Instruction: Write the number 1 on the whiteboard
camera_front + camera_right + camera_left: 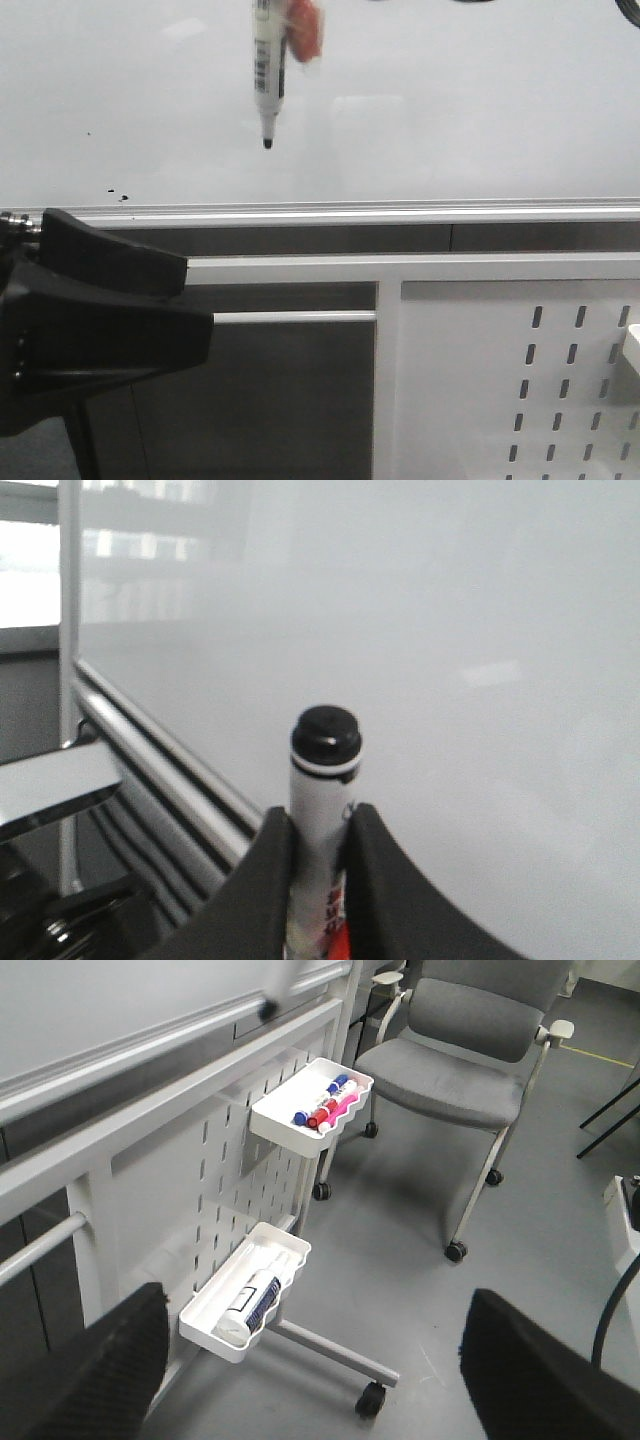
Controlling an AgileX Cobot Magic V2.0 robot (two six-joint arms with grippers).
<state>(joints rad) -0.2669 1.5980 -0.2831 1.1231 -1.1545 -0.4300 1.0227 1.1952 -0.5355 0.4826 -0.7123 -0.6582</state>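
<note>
The right gripper (318, 880) squeezes a marker (269, 70) tight between its two black fingers (262, 890). In the front view the marker hangs tip down in front of the whiteboard (450, 110). I cannot tell if the tip touches the board. No number 1 shows on the board, only a few tiny black specks (117, 194) low down near the silver rail (400, 213). So the writing looks not started, and the whole stroke is left to draw. The left gripper (310, 1380) holds nothing, its fingers spread wide apart, pointing sideways near two trays (300, 1125).
</note>
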